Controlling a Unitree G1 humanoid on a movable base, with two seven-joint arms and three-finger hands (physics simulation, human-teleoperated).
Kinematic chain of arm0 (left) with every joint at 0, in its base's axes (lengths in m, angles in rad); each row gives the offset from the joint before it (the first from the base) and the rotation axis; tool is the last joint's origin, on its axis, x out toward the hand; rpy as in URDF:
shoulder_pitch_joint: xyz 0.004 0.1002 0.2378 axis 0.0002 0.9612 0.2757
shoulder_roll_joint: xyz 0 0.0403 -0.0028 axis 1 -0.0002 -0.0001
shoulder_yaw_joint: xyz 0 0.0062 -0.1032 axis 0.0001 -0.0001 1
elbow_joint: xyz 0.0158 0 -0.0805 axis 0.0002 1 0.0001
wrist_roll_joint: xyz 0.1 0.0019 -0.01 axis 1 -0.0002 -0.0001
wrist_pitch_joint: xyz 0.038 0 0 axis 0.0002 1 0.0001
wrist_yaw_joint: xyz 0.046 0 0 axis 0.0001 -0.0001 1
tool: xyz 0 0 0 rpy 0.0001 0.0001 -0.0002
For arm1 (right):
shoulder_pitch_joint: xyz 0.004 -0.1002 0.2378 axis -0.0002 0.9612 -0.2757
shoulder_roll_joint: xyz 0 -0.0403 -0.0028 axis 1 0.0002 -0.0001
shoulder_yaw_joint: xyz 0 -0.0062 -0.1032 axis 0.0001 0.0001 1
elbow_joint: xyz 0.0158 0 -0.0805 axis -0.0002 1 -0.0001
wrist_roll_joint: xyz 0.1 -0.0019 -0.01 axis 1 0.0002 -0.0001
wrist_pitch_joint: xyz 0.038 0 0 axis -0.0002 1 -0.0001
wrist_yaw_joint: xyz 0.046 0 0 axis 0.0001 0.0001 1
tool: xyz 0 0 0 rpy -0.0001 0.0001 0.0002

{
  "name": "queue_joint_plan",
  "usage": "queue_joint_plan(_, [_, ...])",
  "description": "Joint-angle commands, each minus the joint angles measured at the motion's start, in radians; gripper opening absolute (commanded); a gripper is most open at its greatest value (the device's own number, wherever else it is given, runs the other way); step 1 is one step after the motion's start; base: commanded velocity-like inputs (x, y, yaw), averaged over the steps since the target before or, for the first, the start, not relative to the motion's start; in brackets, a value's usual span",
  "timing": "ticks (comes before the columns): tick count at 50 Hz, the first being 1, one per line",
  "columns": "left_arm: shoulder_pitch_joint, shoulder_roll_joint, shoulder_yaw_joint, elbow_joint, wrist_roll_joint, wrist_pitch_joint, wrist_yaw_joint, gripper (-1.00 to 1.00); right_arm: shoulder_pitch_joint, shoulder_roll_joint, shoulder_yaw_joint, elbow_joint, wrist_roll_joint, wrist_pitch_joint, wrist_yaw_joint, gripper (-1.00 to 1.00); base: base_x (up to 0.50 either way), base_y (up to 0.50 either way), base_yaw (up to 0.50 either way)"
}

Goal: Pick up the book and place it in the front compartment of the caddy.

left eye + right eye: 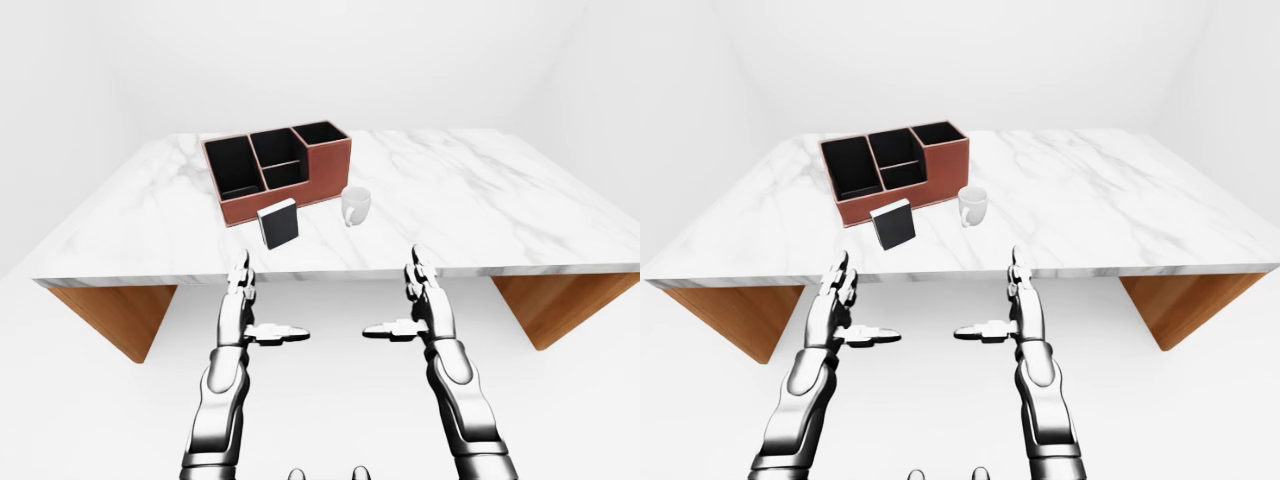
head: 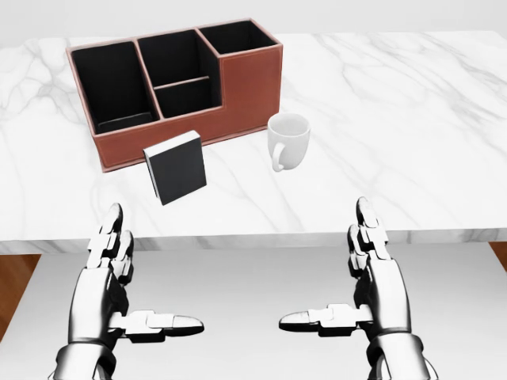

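Head view: small black book (image 2: 175, 167) stands upright on the white marble table (image 2: 412, 119), just below the reddish-brown leather caddy (image 2: 238, 87), left of a white mug (image 2: 287, 139). Left hand (image 2: 111, 289) and right hand (image 2: 372, 285) hover fingers spread, holding nothing.

You've got one bench (image 1: 480, 200), marble top, two wooden supports showing under it in the left-eye view. On it sit three things: one book (image 2: 176, 166), one white mug (image 2: 287, 139), one caddy (image 2: 230, 87). The caddy counts four compartments in the head view: one at its left, two in the middle split by a divider, one raised at its right. Two hands are in view, one left hand (image 2: 107, 277), one right hand (image 2: 372, 273), each with five fingers.
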Motion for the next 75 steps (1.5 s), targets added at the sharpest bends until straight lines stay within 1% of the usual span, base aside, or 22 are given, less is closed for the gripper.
queue_joint_plan(1, [0.004,0.012,0.022,-0.01,-0.011,0.009,-0.024,1.0,0.004,-0.011,-0.026,-0.017,0.032,0.021,0.035,1.0,0.0,0.0,0.0])
queue_joint_plan(3, [0.007,0.013,0.023,-0.029,-0.012,0.023,-0.026,1.0,0.009,-0.01,-0.022,-0.035,0.031,0.033,0.033,1.0,0.0,0.0,0.0])
queue_joint_plan(6, [0.004,0.014,0.026,-0.026,-0.013,0.023,-0.027,1.0,0.011,-0.009,-0.021,-0.042,0.031,0.037,0.034,1.0,0.0,0.0,0.0])
queue_joint_plan(9, [0.006,0.014,0.026,-0.047,-0.013,0.041,-0.026,1.0,0.01,-0.01,-0.021,-0.049,0.032,0.045,0.034,1.0,0.0,0.0,0.0])
queue_joint_plan(12, [0.009,0.015,0.027,-0.069,-0.013,0.054,-0.029,1.0,0.013,-0.01,-0.022,-0.061,0.035,0.054,0.034,1.0,0.0,0.0,0.0])
queue_joint_plan(13, [0.01,0.014,0.027,-0.07,-0.013,0.055,-0.029,1.0,0.013,-0.009,-0.022,-0.062,0.035,0.054,0.034,1.0,0.0,0.0,0.0])
queue_joint_plan(14, [0.013,0.015,0.027,-0.088,-0.013,0.065,-0.03,1.0,0.015,-0.009,-0.022,-0.079,0.037,0.067,0.033,1.0,0.0,0.0,0.0])
queue_joint_plan(15, [0.014,0.015,0.028,-0.092,-0.013,0.067,-0.031,1.0,0.017,-0.009,-0.022,-0.088,0.038,0.073,0.033,1.0,0.0,0.0,0.0])
queue_joint_plan(16, [0.012,0.016,0.03,-0.089,-0.013,0.065,-0.032,1.0,0.016,-0.009,-0.023,-0.088,0.039,0.073,0.034,1.0,0.0,0.0,0.0])
queue_joint_plan(19, [0.01,0.019,0.037,-0.111,-0.016,0.088,-0.032,1.0,0.015,-0.009,-0.024,-0.081,0.041,0.068,0.035,1.0,0.0,0.0,0.0])
queue_joint_plan(23, [0.01,0.021,0.043,-0.141,-0.017,0.088,-0.033,1.0,0.021,-0.01,-0.023,-0.117,0.042,0.079,0.036,1.0,0.0,0.0,0.0])
queue_joint_plan(35, [0.028,0.023,0.051,-0.259,-0.01,0.088,-0.04,1.0,0.04,-0.013,-0.031,-0.276,0.048,0.079,0.04,1.0,0.0,0.0,0.0])
queue_joint_plan(36, [0.035,0.024,0.052,-0.298,-0.011,0.088,-0.043,1.0,0.046,-0.013,-0.031,-0.335,0.052,0.079,0.039,1.0,0.0,0.0,0.0])
queue_joint_plan(39, [0.037,0.022,0.054,-0.326,-0.01,0.088,-0.047,1.0,0.048,-0.012,-0.031,-0.368,0.052,0.079,0.04,1.0,0.0,0.0,0.0])
queue_joint_plan(45, [0.047,0.021,0.055,-0.382,-0.009,0.088,-0.055,1.0,0.052,-0.009,-0.03,-0.409,0.056,0.079,0.042,1.0,0.0,0.0,0.0])
queue_joint_plan(51, [0.05,0.019,0.057,-0.398,-0.008,0.088,-0.058,1.0,0.057,-0.007,-0.03,-0.435,0.065,0.079,0.046,1.0,0.0,0.0,0.0])
queue_joint_plan(55, [0.053,0.019,0.058,-0.414,-0.008,0.088,-0.061,1.0,0.063,-0.004,-0.036,-0.466,0.116,0.079,0.07,1.0,0.0,0.0,0.0])
queue_joint_plan(57, [0.053,0.018,0.058,-0.418,-0.008,0.088,-0.062,1.0,0.06,0.0,-0.043,-0.471,0.132,0.079,0.062,1.0,0.0,0.0,0.0])
queue_joint_plan(75, [0.057,0.017,0.056,-0.424,-0.006,0.088,-0.066,1.0,0.058,-0.009,-0.041,-0.482,0.135,0.079,0.055,1.0,0.0,0.49,0.0])
